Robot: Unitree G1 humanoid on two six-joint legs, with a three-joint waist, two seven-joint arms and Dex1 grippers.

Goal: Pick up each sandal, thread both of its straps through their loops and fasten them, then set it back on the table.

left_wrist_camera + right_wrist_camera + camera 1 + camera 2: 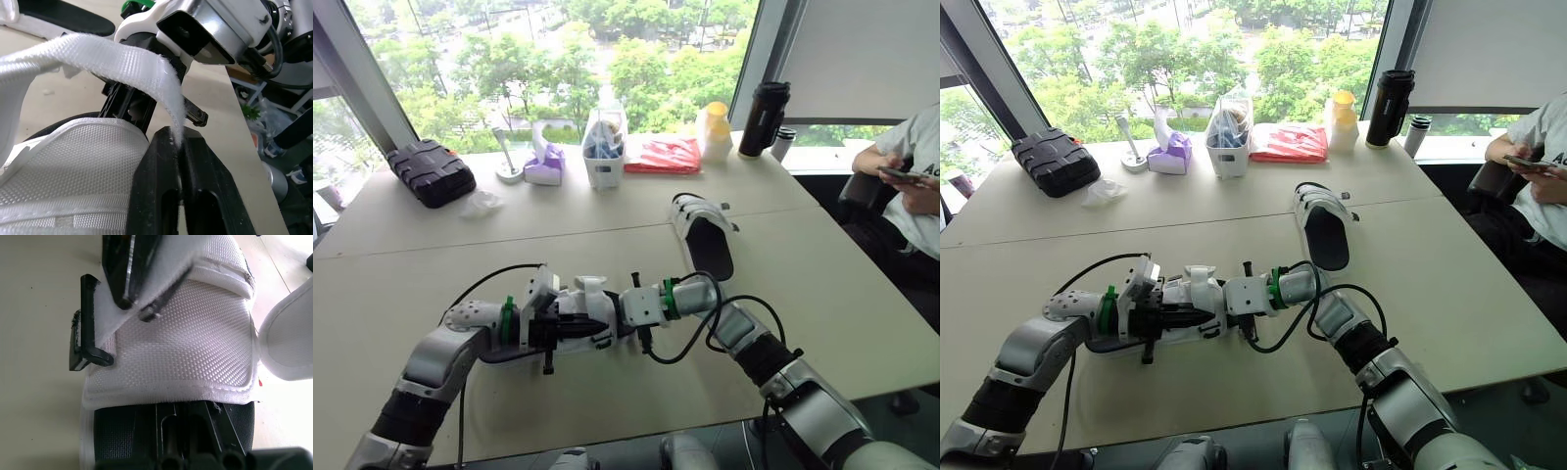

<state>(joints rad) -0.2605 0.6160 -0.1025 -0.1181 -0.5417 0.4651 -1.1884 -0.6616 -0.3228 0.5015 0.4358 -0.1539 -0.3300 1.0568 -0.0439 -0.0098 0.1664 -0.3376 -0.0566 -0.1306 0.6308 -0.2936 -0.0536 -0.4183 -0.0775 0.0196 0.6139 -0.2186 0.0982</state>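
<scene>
**First sandal mid-fastening, second one waiting**

Near the desk's [862, 294] front edge, the left gripper [180, 142] is clenched on the near sandal's [590, 294] woven white strap [98, 58], which seems to pass through a black plastic loop [85, 323]. Whether the right gripper [607, 318] grips, I cannot tell. The upper is padded mesh and the footbed is black. Fastening looks unfinished. The second sandal [705, 235] lies mid-desk, rightward.

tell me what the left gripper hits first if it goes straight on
Probably the right gripper, just beyond the white strap the left gripper pinches; depth is unclear.
</scene>
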